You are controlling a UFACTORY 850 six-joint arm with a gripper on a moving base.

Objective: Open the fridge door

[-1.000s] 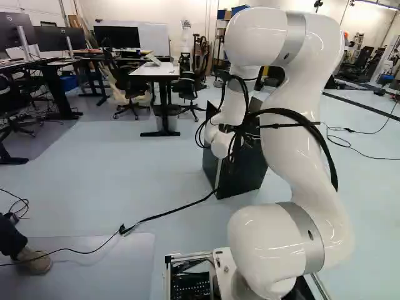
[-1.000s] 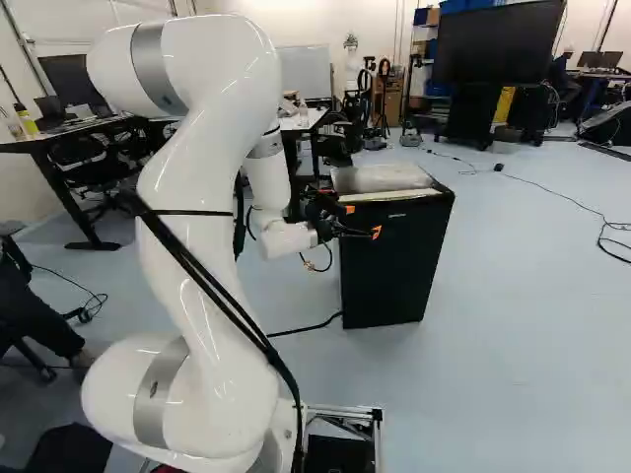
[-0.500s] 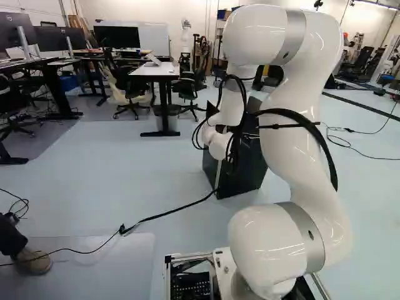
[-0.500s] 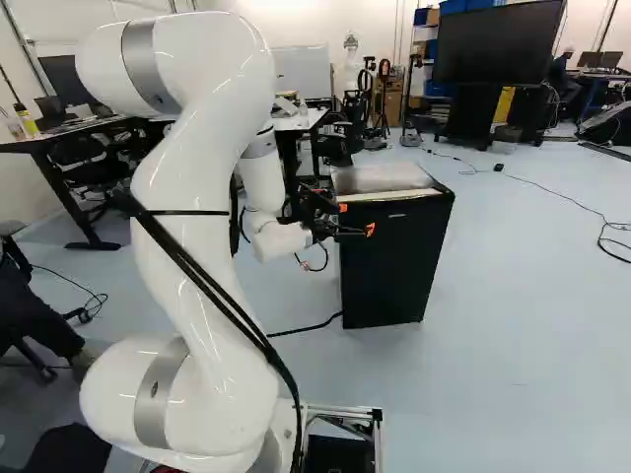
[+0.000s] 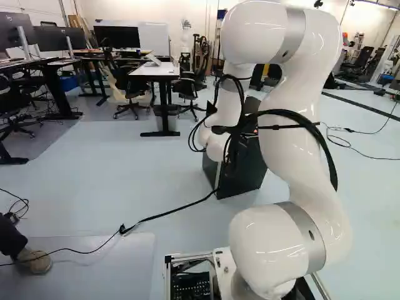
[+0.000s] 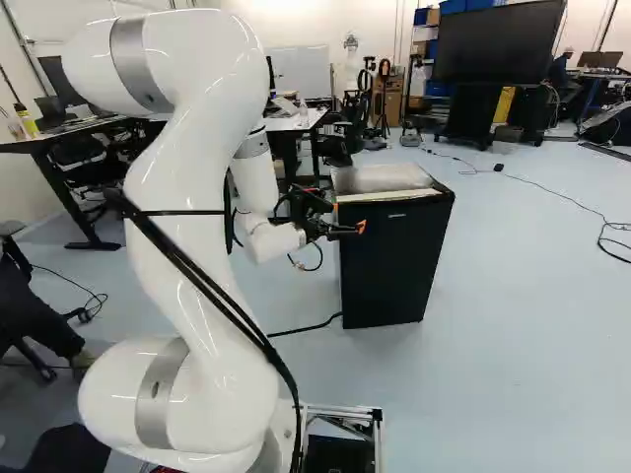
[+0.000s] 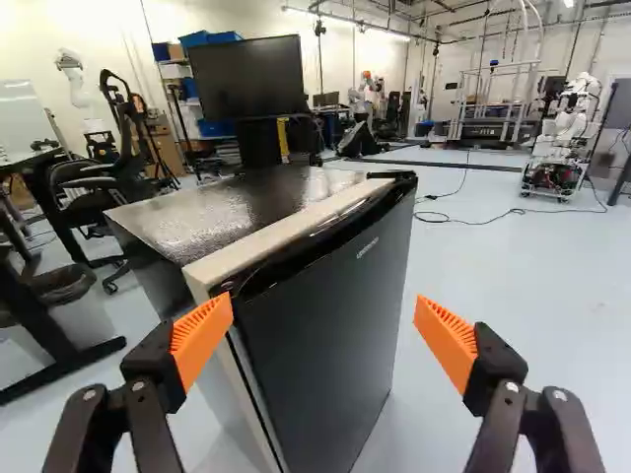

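Hanging wide open, the black two-fingered gripper [image 6: 347, 216] with ridged orange pads [image 7: 204, 338] grips nothing; near it, at about twelve o'clock from its wrist, stands the boxy black fridge [image 6: 394, 266] with pale trim.

In the left base view, you see a white-topped table [image 5: 153, 70] flanked by office chairs [image 5: 187, 87], and a black cable [image 5: 169, 215] crossing the floor [image 5: 125, 162]. The right base view shows you a large dark screen [image 6: 498, 47] beside shelved blue boxes [image 6: 433, 17]. In the wrist view, you find another robot [image 7: 567, 130] standing well apart.
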